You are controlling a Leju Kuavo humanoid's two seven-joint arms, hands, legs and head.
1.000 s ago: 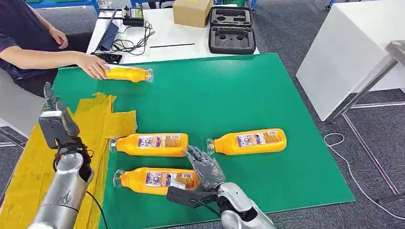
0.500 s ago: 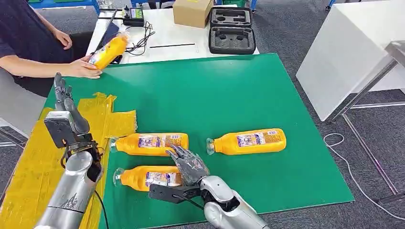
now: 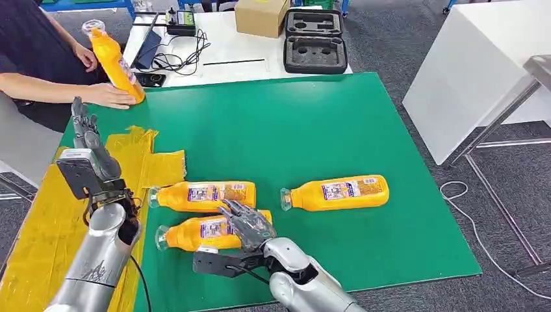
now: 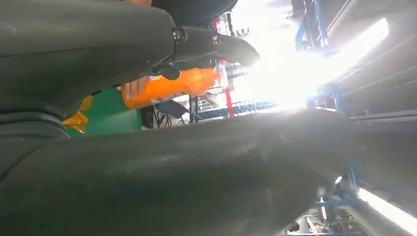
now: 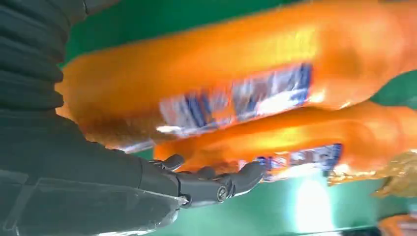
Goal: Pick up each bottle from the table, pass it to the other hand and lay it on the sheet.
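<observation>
At upper left, a person's hand (image 3: 112, 96) stands an orange bottle (image 3: 115, 64) upright at the green mat's (image 3: 312, 123) edge. Below, the left hand (image 3: 88, 140) hangs spread and empty above the yellow sheet (image 3: 39, 227). Lower centre, the right hand (image 3: 247, 224) is open over the nearest bottle (image 3: 195, 234); two more bottles (image 3: 205, 194) (image 3: 338, 192) lie beyond.

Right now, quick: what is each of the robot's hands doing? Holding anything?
Left hand: open, raised over the yellow sheet, holding nothing.
Right hand: fingers lie over the nearest orange plastic bottle; it grips nothing.
</observation>
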